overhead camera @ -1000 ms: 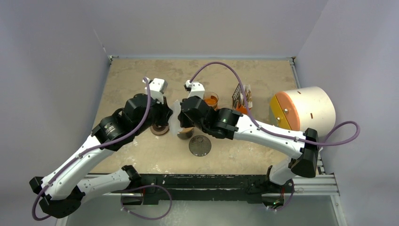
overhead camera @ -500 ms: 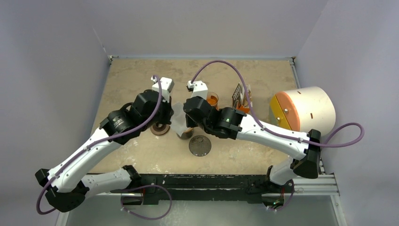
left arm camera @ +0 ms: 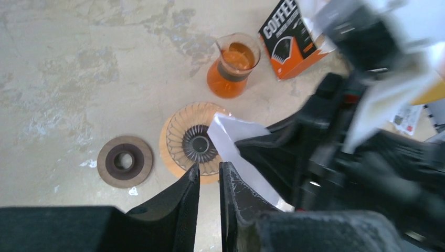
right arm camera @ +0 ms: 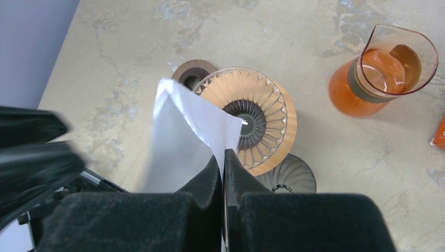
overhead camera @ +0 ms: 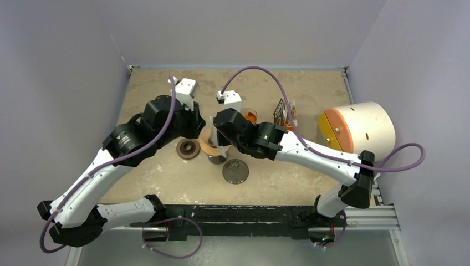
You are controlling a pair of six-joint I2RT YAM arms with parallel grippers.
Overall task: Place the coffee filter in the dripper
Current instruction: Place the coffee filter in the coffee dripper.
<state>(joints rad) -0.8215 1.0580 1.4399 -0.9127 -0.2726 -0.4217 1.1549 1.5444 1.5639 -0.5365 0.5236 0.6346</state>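
The right gripper (right arm camera: 223, 157), clamped tight, pinches the coffee filter (right arm camera: 183, 126) by its edge. The filter hangs over the dripper (right arm camera: 267, 105) at frame centre. The left gripper (left arm camera: 210, 170), narrowly parted, holds nothing.

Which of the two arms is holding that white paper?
The right gripper: its jaws are pinched shut on the coffee filter, over the dripper. The left gripper has its jaws slightly apart with nothing between them.
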